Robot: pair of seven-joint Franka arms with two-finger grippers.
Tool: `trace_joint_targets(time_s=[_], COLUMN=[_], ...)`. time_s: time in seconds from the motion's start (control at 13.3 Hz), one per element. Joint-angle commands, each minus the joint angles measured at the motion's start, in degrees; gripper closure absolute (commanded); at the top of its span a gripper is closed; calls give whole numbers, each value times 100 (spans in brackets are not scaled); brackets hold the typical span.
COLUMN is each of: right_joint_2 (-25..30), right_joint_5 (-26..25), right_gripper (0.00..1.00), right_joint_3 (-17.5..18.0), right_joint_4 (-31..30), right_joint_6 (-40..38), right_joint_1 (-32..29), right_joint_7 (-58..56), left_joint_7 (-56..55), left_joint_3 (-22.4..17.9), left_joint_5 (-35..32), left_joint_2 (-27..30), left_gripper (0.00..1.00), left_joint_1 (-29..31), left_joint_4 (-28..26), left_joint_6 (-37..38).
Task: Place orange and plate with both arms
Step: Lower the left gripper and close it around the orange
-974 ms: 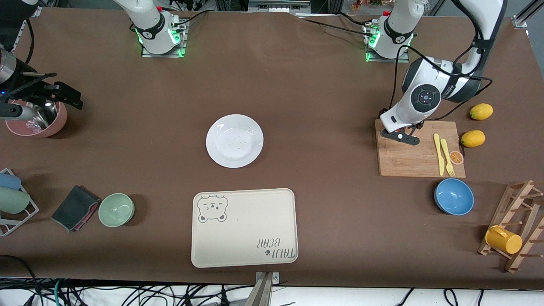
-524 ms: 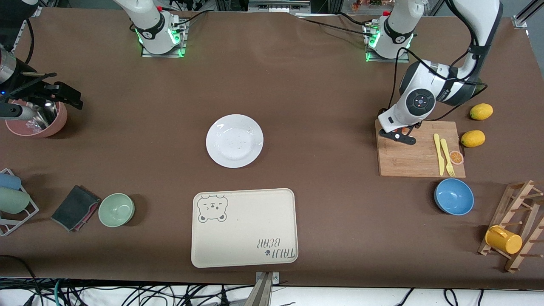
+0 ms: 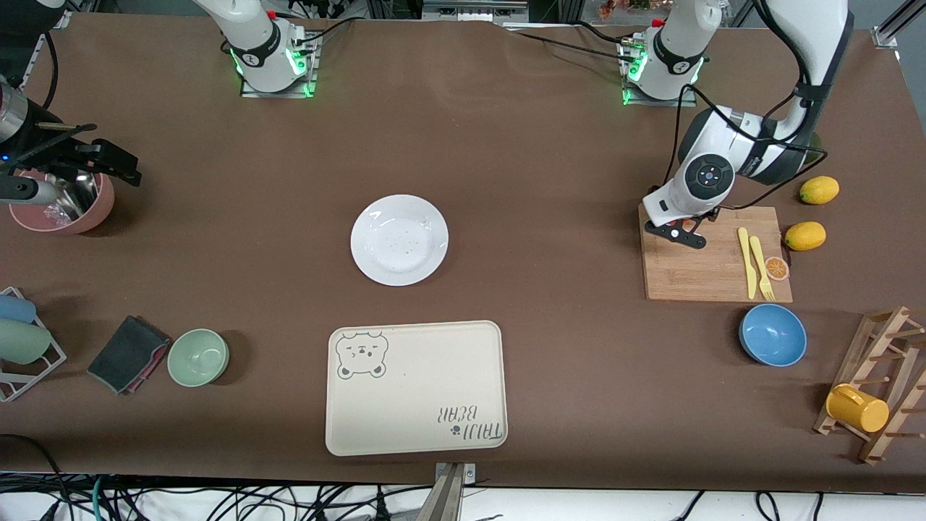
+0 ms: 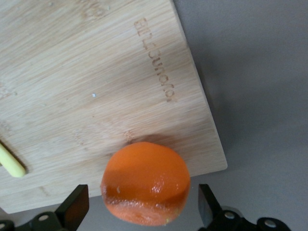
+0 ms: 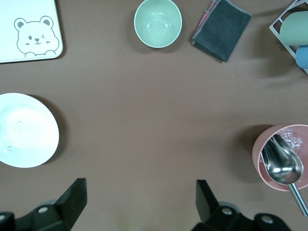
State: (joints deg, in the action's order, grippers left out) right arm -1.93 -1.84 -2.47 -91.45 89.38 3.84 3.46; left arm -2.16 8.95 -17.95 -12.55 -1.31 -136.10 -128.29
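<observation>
Nothing of the task is finished yet, as far as I can judge. My left gripper (image 4: 139, 211) hangs low over the corner of the cutting board (image 3: 712, 271) nearest my left arm's base, fingers spread wide with the orange (image 4: 145, 183) sitting between them — not clamped, both fingers clear of the skin. The orange rests at the board's edge, partly over the bare counter. In the front view my wrist hides it. So the grasp is what comes next, then the carry.

The plate (image 3: 399, 239) lies untouched in the middle of the counter, a little farther from the front camera than the bear-print tray (image 3: 416, 387), which sits at the front edge. My right gripper (image 5: 139, 204) waits up in the air beside the pink cup (image 3: 61, 202) at the right arm's end of the counter, fingers apart and holding nothing. Where orange and plate are meant to go I cannot tell from here; the tray looks the likely place.

The counter (image 3: 521, 145) is covered in a plain brown mat. On the board lie a yellow knife and fork (image 3: 756, 262) and an orange-slice disc (image 3: 777, 268); two lemons (image 3: 805, 236) sit just off it toward the left arm's end. A blue bowl (image 3: 772, 335) and a wooden rack with a yellow mug (image 3: 857, 409) are nearer the front edge — a green bowl (image 3: 198, 357) and a dark cloth (image 3: 129, 354) at the right arm's end.
</observation>
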Motion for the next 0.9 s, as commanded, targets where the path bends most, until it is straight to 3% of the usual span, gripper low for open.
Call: trace_joint_targets(time_s=[0.0,0.07,0.22,0.37,0.6,0.82], right_joint_2=[8,8,17,8,8,8], right_joint_5=[97,97,97,97,97,97], right_gripper=[0,0,0,0,0,0], right_joint_3=[1,1,1,1,-8,-8], right_joint_4=[39,39,39,39,39,39], right_joint_6=[-61,-61,-61,-70,-70,-61], right_joint_1=[-24,-24,-24,-24,-24,-24], right_joint_7=[-30,-30,-30,-38,-38,-38], left_joint_7=[-206,-206,-206,-197,-136,-153], left_joint_3=[28,28,28,28,37,255], left_joint_5=[-191,-200,-200,-200,-192,-104], left_joint_2=[-142,-134,-117,-90,181,183], left_gripper=[0,7,50,79,86,87], left_joint_1=[113,113,113,113,70,17], left_joint_4=[-250,-251,-251,-251,-6,984], left_joint_6=[-564,-557,-540,-513,-84,661])
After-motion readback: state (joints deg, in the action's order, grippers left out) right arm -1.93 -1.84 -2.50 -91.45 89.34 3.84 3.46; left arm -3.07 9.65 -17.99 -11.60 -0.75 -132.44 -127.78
